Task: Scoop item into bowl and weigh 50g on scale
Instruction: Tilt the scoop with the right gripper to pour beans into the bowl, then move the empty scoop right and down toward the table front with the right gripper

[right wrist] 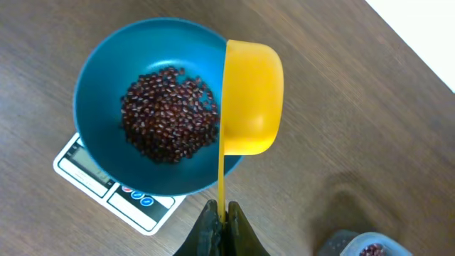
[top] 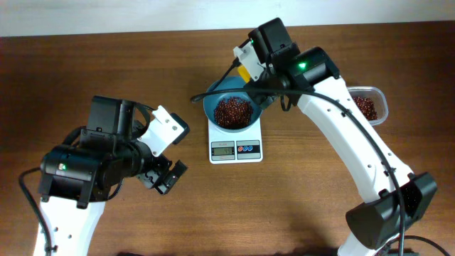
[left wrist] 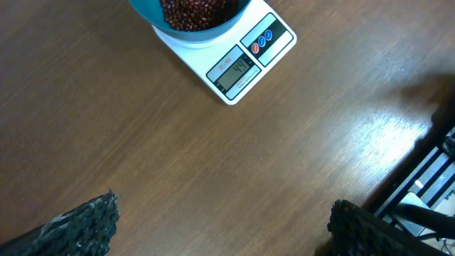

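The teal-blue bowl (top: 232,108) sits on the white scale (top: 236,148) and holds a pile of dark reddish-brown beans (top: 233,111). In the right wrist view the bowl (right wrist: 99,78) and beans (right wrist: 169,115) show from above, with the scale (right wrist: 106,186) under them. My right gripper (right wrist: 222,217) is shut on the thin handle of a yellow scoop (right wrist: 252,96), tipped on its side over the bowl's right rim. My left gripper (left wrist: 220,224) is open and empty over bare table, left of the scale (left wrist: 242,64). The display there seems to read 49.
A clear plastic tub (top: 370,105) with more beans stands right of the scale, partly behind my right arm. It also shows at the bottom right in the right wrist view (right wrist: 366,247). The table's far edge meets a white wall.
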Robot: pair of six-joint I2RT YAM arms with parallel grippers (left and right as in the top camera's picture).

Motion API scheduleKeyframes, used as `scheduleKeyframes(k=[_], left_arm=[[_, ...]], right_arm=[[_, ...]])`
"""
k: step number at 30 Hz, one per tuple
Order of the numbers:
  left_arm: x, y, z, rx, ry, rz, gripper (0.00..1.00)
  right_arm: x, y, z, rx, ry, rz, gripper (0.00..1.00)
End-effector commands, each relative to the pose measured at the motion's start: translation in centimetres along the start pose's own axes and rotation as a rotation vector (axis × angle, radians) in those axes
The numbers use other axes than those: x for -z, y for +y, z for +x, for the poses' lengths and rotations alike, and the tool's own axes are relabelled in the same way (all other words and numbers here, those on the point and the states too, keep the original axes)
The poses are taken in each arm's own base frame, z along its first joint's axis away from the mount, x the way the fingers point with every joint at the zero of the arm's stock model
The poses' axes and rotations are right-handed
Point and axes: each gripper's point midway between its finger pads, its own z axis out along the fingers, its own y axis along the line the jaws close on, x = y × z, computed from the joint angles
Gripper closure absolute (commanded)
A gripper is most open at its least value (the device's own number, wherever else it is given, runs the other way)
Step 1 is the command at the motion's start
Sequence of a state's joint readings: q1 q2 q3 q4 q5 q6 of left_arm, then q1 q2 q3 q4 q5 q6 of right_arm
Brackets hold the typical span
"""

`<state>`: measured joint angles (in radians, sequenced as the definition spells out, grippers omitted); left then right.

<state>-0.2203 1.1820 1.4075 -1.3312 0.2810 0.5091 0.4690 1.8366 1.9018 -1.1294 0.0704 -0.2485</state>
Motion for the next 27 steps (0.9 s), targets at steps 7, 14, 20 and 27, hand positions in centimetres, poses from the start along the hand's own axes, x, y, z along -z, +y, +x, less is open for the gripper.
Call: scheduleKeyframes(k=[7,14,20,27], left_arm=[[0.5,0.0,-0.4,-0.018,-0.024,-0.002,0.01],[0.5,0.0,-0.4,-0.018,-0.024,-0.002,0.01],[0.5,0.0,-0.4,-0.018,-0.024,-0.002,0.01],[0.5,0.0,-0.4,-0.018,-0.024,-0.002,0.01]], right_arm=[[8.1,-9.4,-3.1,-0.31,-0.225,0.157,0.96],[9.9,-14.7,0.2,-0.499,-0.217,0.225,0.96],[10.1,-16.0,0.9,-0.541,-0.215,0.248,0.96],[12.9,-19.2,4.3,-0.681,-0.221,0.314,0.96]])
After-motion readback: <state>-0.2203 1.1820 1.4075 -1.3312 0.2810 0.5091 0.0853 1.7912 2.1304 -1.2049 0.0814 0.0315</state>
